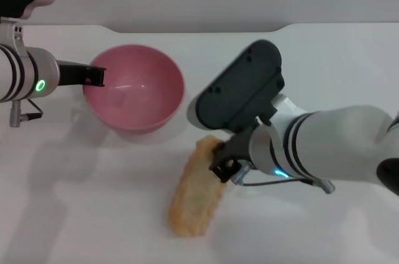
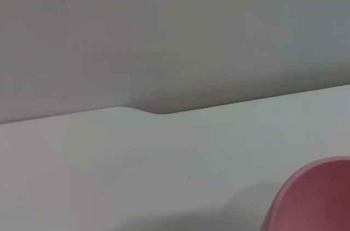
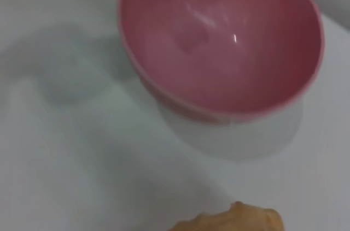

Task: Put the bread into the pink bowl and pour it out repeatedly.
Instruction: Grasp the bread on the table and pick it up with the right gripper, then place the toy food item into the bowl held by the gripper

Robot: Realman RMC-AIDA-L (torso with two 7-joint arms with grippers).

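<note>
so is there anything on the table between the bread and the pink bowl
Nothing. In the head view the stretch of white table between the bread and the bowl is bare; the right wrist view shows only the bowl's shadow there.

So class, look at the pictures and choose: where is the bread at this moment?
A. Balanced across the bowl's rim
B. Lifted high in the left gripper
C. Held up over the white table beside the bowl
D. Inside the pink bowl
C. The bread is held up off the table, apart from the pink bowl, which holds nothing; the right gripper is at the loaf's far end.
</note>
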